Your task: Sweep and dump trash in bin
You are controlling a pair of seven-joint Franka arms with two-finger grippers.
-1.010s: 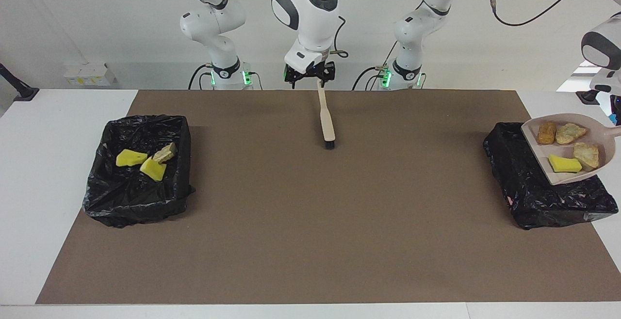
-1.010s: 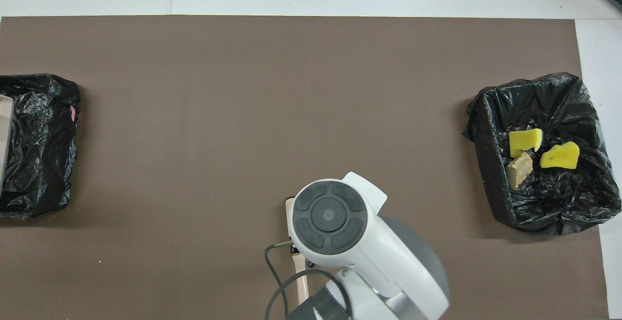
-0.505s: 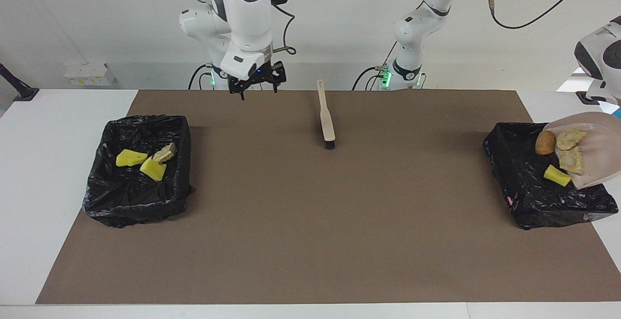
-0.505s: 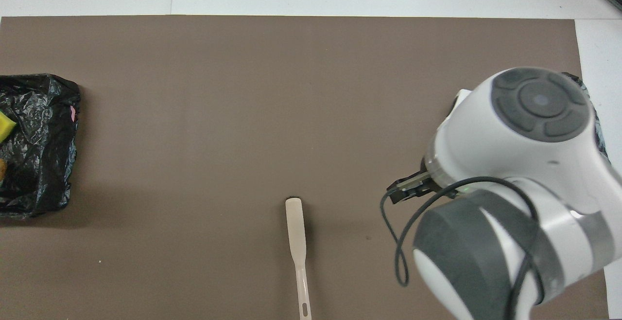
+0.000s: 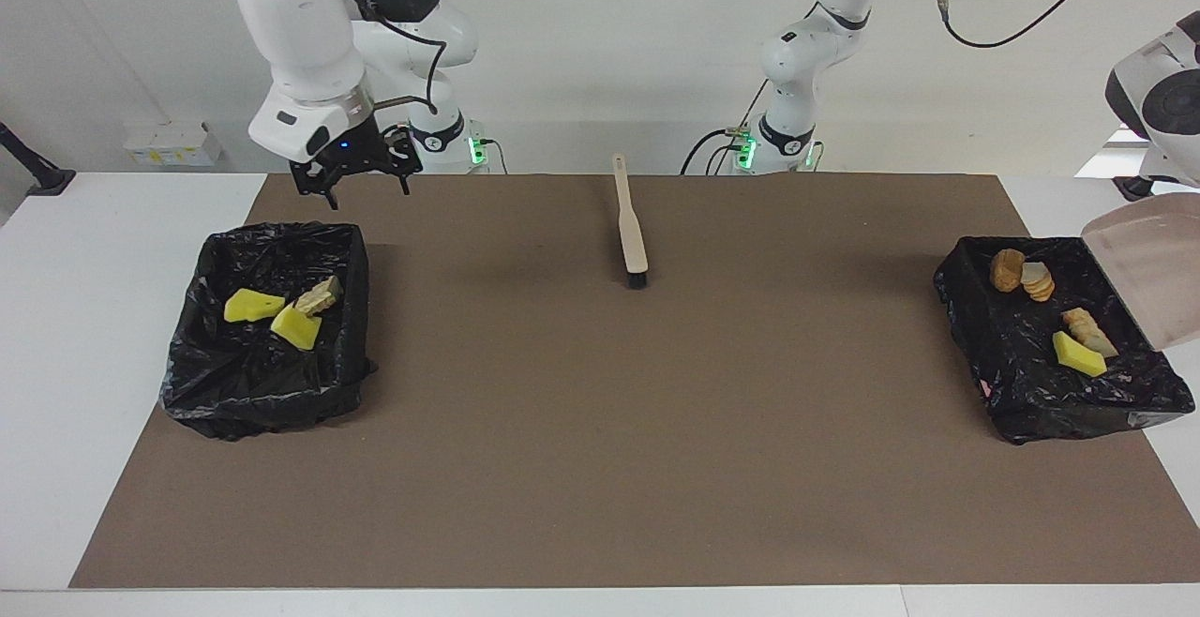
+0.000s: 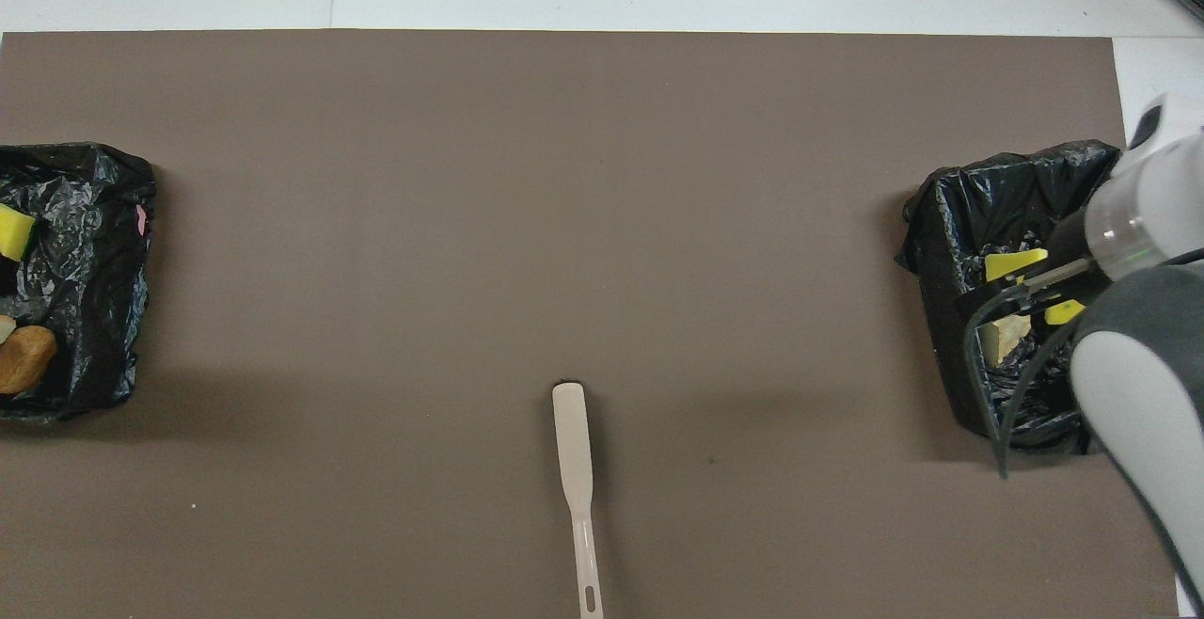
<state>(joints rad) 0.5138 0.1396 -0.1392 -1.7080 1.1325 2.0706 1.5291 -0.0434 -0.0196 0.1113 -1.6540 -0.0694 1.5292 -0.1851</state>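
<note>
Trash (image 5: 1041, 303): lying in black-lined bin (image 5: 994, 364) at left arm's end of bench. Dustpan (image 5: 1148, 275): tilted above it. Left hand: out of frame, closed. Right hand (image 5: 354, 176): open, empty, raised by second bin (image 5: 272, 383). Brush (image 5: 630, 228): on bench.

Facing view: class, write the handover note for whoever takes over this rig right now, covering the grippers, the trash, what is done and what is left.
Left gripper: out of frame, shut on the dustpan, which hangs tipped over the left-end bin.
Right gripper: fingers open, empty, over the robots' rim of the right-end bin.
Trash: pastry pieces and a yellow wedge lie in the left-end bin. Two yellow wedges and a beige lump lie in the right-end bin.
Brush: lying on the mat between the bins.
Done: no scraps show on the mat.
Left: probably only setting the dustpan down.
</note>
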